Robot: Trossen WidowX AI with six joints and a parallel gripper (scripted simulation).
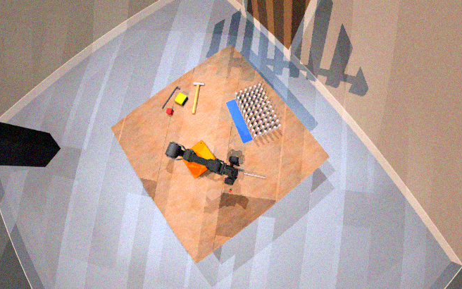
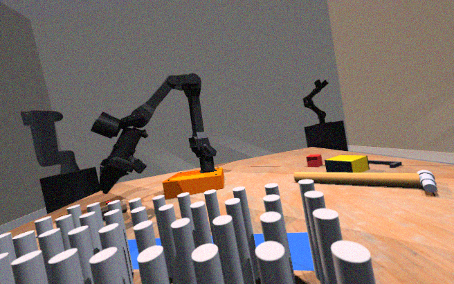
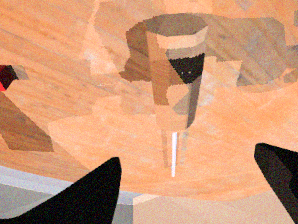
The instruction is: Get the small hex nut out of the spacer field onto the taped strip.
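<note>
My gripper (image 1: 232, 170) (image 2: 122, 181) (image 3: 188, 158) is open, above the table on the side away from the hammer-shaped tool. Its fingers are wide apart with nothing between them. Below it lies a tool with a tapered wood-coloured handle (image 3: 162, 65) and a thin pale rod (image 1: 256, 175) (image 3: 173, 155). The grey metal spacers (image 1: 258, 111) (image 2: 350, 252) stand in rows. The blue taped strip (image 1: 238, 122) (image 2: 299, 250) lies along their front. A hammer-shaped tool (image 1: 196, 99) (image 2: 356, 179) and a dark hooked tool (image 1: 170, 99) (image 2: 380, 163) lie farther off. The nut cannot be made out.
A yellow block (image 1: 180, 97) (image 2: 349, 162) and a red block (image 1: 169, 111) (image 2: 314, 160) sit near the dark hooked tool. A small red item (image 1: 229, 190) lies near my gripper. The arm's orange base (image 1: 204, 149) (image 2: 193, 183) is on the table.
</note>
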